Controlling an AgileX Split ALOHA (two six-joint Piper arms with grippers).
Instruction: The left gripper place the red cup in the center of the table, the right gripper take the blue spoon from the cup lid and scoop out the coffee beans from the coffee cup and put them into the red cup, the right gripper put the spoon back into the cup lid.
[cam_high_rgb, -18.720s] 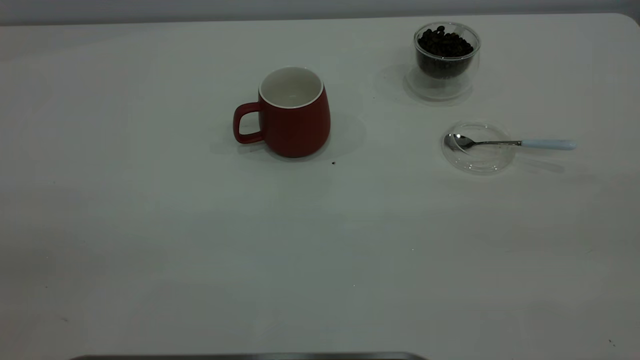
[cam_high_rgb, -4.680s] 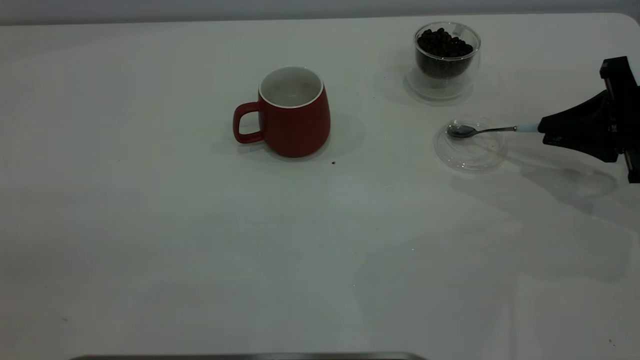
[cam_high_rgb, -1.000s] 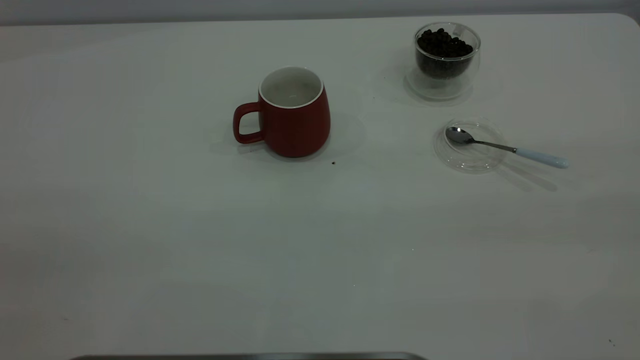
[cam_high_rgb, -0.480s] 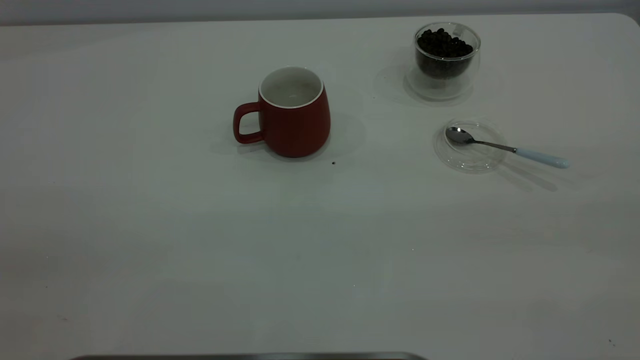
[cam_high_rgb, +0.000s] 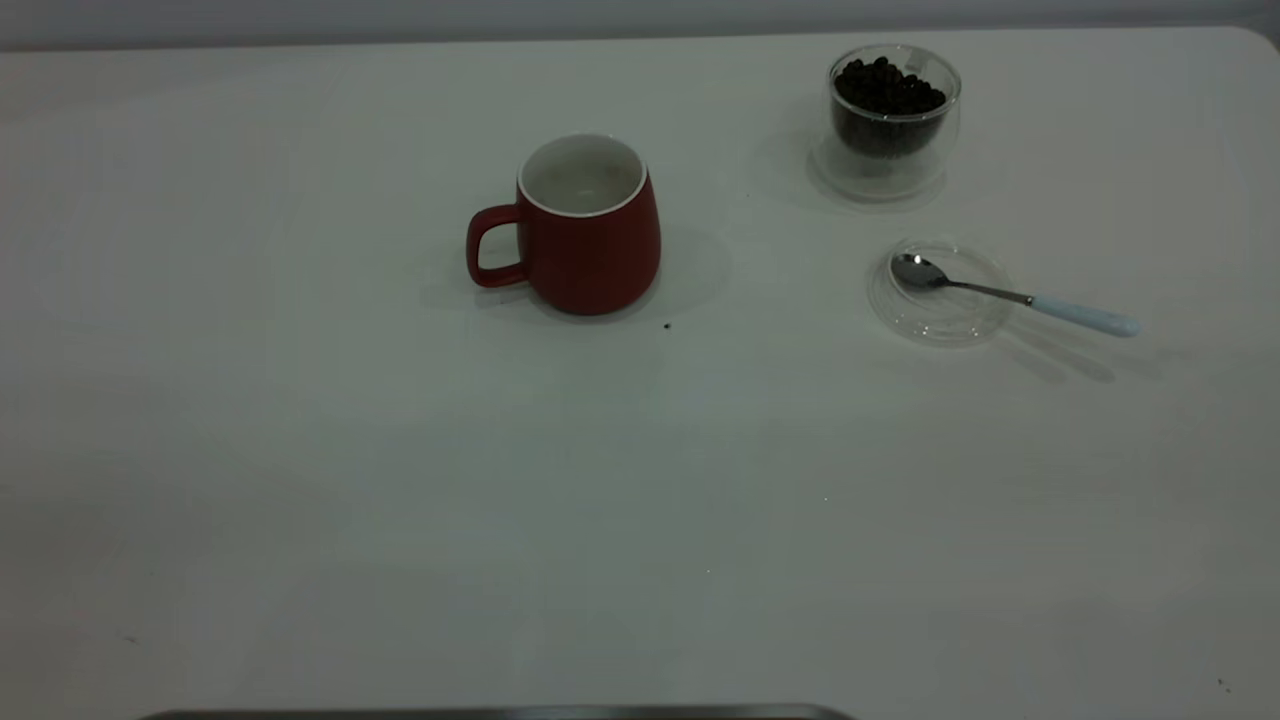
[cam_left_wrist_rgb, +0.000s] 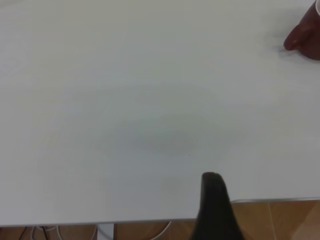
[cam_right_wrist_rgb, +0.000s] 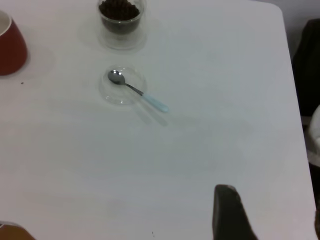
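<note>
The red cup (cam_high_rgb: 585, 235) stands upright mid-table, handle toward the left; its side shows in the left wrist view (cam_left_wrist_rgb: 306, 35) and the right wrist view (cam_right_wrist_rgb: 10, 45). The coffee cup (cam_high_rgb: 893, 125) holds coffee beans (cam_high_rgb: 888, 88) at the far right. In front of it lies the cup lid (cam_high_rgb: 940, 310) with the blue spoon (cam_high_rgb: 1085, 317) resting bowl-first in it, handle out to the right. Neither arm shows in the exterior view. My left gripper (cam_left_wrist_rgb: 265, 212) hangs at the table's edge, open, one finger (cam_left_wrist_rgb: 215, 205) showing. My right gripper (cam_right_wrist_rgb: 272, 217) is open, well back from the spoon (cam_right_wrist_rgb: 136, 91).
A dark speck (cam_high_rgb: 667, 325) lies just in front of the red cup. The table (cam_high_rgb: 400, 480) ends in a rounded far right corner, with a dark object (cam_right_wrist_rgb: 307, 65) beyond it. Wooden floor (cam_left_wrist_rgb: 280, 220) shows past the table edge under the left gripper.
Nothing has moved in the last second. About five seconds ago my right gripper held the spoon's handle over the lid; now the spoon lies there, released, and the gripper has left the exterior view.
</note>
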